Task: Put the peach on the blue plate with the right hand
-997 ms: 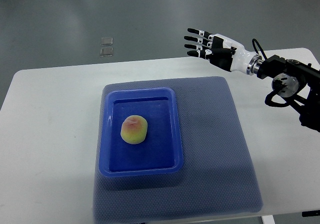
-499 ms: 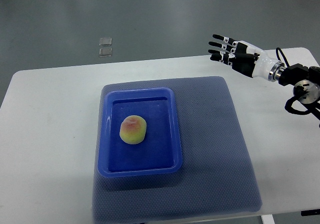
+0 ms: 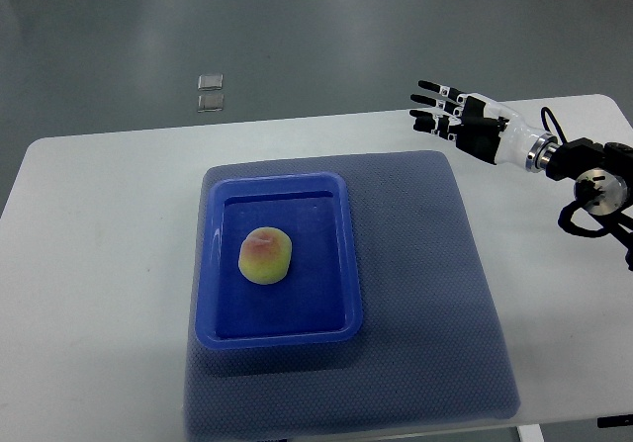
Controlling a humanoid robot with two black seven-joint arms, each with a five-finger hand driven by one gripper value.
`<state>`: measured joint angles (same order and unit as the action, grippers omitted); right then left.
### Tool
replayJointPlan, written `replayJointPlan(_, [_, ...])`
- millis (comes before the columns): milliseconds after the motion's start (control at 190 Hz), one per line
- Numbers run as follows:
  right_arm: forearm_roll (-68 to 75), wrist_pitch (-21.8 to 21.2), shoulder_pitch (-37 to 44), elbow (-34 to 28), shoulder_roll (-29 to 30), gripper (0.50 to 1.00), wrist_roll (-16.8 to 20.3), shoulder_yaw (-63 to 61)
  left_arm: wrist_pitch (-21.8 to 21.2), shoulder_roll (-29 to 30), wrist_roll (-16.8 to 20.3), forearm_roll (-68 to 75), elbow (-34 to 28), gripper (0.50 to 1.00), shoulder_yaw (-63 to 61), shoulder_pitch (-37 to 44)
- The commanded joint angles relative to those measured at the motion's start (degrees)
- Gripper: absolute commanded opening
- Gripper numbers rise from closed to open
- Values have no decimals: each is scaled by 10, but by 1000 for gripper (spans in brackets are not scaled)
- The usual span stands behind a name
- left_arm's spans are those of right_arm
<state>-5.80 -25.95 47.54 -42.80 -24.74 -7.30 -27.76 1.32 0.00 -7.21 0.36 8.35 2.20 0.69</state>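
Peach is sitting in the blue plate, which honestly looks more like a shallow rectangular tray, a bit left of its middle with bare blue floor all round it. It's yellowish with a pink blush on top and nothing is touching it. The plate rests on a grey-blue textured mat that covers the middle of the white worktop, with the plate on the mat's left half and the right half bare. No brand names, labels or writing that I can read anywhere, not on the plate, the mat or the robot. The right hand comes in from the right edge and hangs over the far right corner of the mat, well apart from the plate and the peach. Its fingers are spread out straight, pointing left, and holding nothing. Behind it you can see the white wrist section and the black arm joint with a cable looped off it. Out on the grey floor beyond the worktop there are two small pale square things, too small to tell what they are. Between the hand and the plate it's just open mat.
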Motion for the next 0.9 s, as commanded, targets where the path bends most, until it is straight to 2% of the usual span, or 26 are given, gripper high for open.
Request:
replayJointPlan(0, [0,2,-1,-2,-2,932,0,0,0,0,0,0,0,1000,0,0])
replayJointPlan(436, [61,-5,-15,-1,-3,934,-1,-2,0,0,0,0,0,1000,0,0])
replayJointPlan(892, [62,-7,-19,2,-9,934,-3,-20,0,0,0,0,0,1000,0,0])
